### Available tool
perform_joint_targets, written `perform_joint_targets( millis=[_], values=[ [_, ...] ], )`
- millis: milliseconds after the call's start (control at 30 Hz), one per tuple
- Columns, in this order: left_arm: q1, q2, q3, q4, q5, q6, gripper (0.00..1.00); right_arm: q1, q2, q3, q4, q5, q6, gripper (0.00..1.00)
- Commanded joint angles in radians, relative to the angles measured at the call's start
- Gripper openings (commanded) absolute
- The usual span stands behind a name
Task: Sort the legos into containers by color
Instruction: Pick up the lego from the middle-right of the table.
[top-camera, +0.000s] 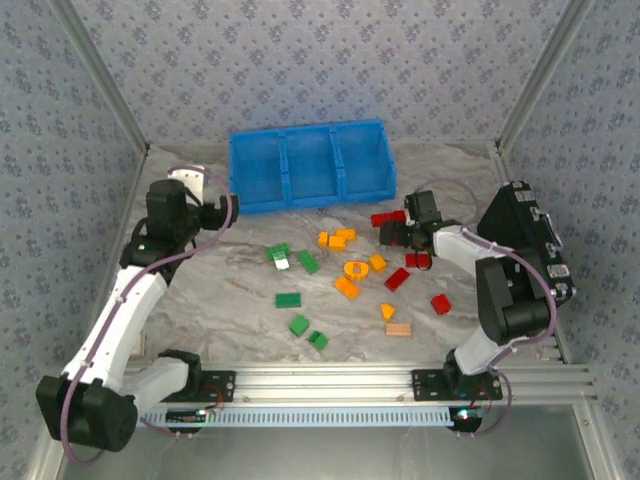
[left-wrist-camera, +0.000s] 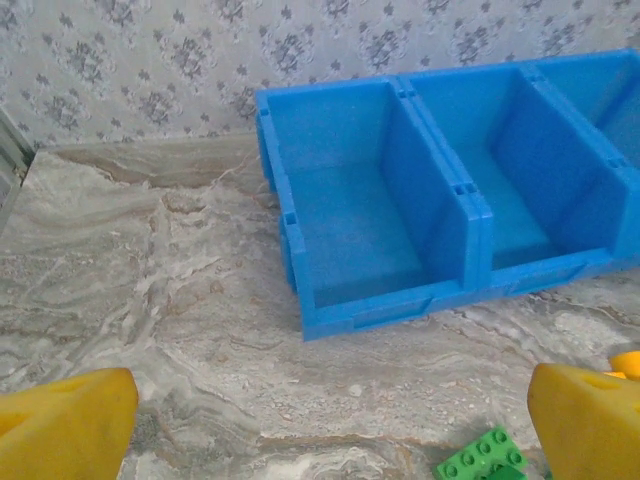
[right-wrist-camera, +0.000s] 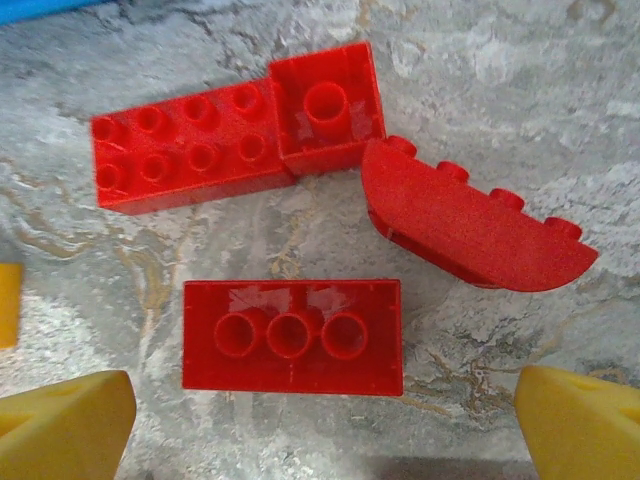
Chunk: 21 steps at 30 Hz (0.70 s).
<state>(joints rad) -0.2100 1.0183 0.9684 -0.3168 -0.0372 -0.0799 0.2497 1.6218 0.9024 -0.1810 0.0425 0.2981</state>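
Near the black case (top-camera: 525, 245), right claw (right-wrist-camera: 325, 420) gapes above red bricks (right-wrist-camera: 292, 335); left claw (left-wrist-camera: 325, 420) gapes.

This is a robot test cell of the kind found in a lab or workshop, not a lived-in room. Flat panels (top-camera: 300, 60) papered in a grey floral print stand beyond the left claw (left-wrist-camera: 320, 425) and close in both sides, held by bare aluminium posts (top-camera: 100, 75) at the corners. Behind both claws, a slotted aluminium rail (top-camera: 330, 380) carries the bolted bases of the left arm (top-camera: 125, 300) and the right arm (top-camera: 510, 300), with purple cables (top-camera: 233, 212) looped along them. The surface (top-camera: 230, 320) under the claws is a marble-print sheet. A black hard case (top-camera: 530, 245) stands to the right of the right claw (right-wrist-camera: 320, 420), against the side panel.
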Motion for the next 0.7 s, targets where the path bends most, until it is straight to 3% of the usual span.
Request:
perform_joint_targets(
  millis=[0, 200, 467, 667],
  values=[
    [-0.006, -0.050, 0.040, -0.123, 0.030, 0.021, 1.00, 0.015, 0.048, 0.043, -0.040, 0.041, 0.044, 0.99],
    [-0.006, -0.116, 0.016, -0.140, 0.050, -0.001, 1.00, 0.043, 0.123, 0.106, -0.048, 0.068, 0.059, 0.99],
    [-0.006, -0.089, 0.032, -0.162, 0.059, -0.019, 1.00, 0.095, 0.206, 0.208, -0.175, 0.201, 0.046, 0.87],
    [-0.007, -0.100, 0.079, -0.193, 0.073, -0.018, 1.00, 0.099, 0.241, 0.215, -0.196, 0.210, 0.065, 0.81]
  ],
)
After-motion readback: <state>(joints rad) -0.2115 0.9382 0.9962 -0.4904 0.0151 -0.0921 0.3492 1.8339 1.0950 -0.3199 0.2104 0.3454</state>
